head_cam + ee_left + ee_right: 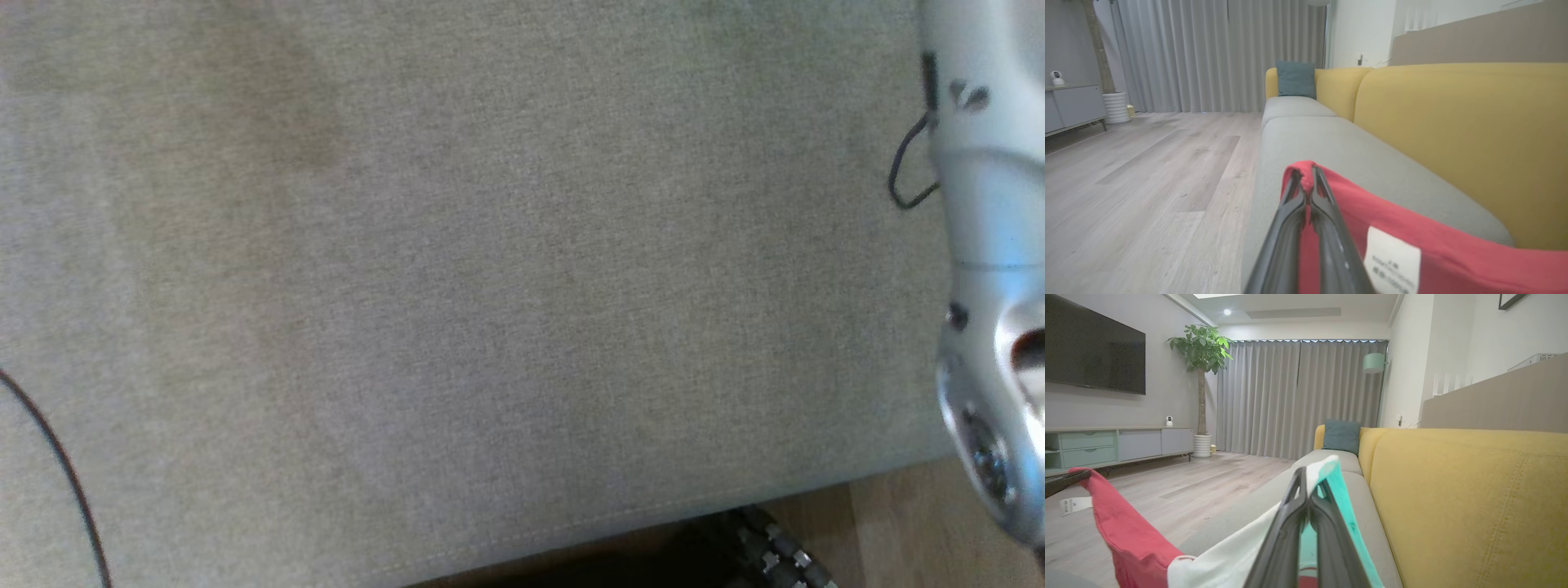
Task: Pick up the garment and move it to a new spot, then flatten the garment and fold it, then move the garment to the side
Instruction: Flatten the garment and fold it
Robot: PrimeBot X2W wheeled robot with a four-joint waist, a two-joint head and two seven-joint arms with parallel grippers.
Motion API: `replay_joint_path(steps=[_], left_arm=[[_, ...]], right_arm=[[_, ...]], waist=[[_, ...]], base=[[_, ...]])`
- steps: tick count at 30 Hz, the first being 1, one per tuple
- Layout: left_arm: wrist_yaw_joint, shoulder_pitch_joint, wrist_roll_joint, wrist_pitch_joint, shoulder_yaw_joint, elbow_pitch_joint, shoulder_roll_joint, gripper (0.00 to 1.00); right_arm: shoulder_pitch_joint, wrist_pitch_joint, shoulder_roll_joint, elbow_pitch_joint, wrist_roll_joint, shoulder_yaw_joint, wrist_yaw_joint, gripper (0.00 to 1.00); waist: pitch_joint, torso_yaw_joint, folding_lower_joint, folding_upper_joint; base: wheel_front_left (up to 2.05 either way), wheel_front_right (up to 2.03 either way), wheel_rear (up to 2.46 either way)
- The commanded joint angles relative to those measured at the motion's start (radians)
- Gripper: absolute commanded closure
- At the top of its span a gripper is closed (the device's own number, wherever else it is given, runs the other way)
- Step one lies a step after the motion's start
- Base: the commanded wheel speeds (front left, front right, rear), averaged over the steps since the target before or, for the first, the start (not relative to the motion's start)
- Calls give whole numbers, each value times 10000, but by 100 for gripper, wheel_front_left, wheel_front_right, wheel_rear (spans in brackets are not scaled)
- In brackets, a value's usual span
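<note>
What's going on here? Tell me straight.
The robot has the garment in both grippers. The left gripper is shut on a red edge near its white label; the right gripper is shut on the white and teal part. The cloth sags between them over the sofa's grey seat, not yet laid flat or folded.

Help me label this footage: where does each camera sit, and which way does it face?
Head view: on the head, looking down at the grey sofa seat; a pale forearm at its right edge.
Left wrist view: on the left wrist, facing along the sofa toward the curtains; left pincer shut on the garment.
Right wrist view: on the right wrist, facing likewise; right pincer grips the garment.
Shared: both wrist views show garment, cushion, curtains.
</note>
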Motion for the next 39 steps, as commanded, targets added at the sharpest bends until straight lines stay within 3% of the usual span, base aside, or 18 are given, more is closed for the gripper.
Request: replay_joint_path(steps=[1, 8, 19, 25, 31, 39], left_arm=[[-119, -243, -95, -96, 199, -342, 291, 100], [-732, 1537, -959, -118, 555, -1045, -155, 100], [-959, 7255, -1798, -121, 1148, -4482, -948, 100], [-830, 9834, -1917, -121, 1463, -6003, -1332, 100], [-568, 12465, -2002, -121, 1931, -7229, -1645, 100], [-277, 14740, -1738, -122, 2242, -8117, -2301, 100]], right_arm=[[335, -48, 211, -456, 75, -3, 65, 100], [2340, -48, -44, -1197, 572, -221, 65, 100], [7112, 95, -568, -2733, 1496, -917, 65, 100], [9385, 552, -397, -3865, 1876, -1433, 65, 100], [11408, 1357, -305, -5314, 1996, -1248, 65, 100], [13264, 2289, -227, -6403, 2147, -1238, 65, 100]], waist=[[-147, 113, -1, 1], [-934, 616, -1, 1], [-3029, 1340, -1, 1], [-3836, 1369, -1, 1], [-4421, 1033, -1, 1], [-5011, 717, -1, 1]], base=[[0, 0, 0], [0, 0, 0], [0, 0, 0], [0, 0, 0], [0, 0, 0], [0, 0, 0]])
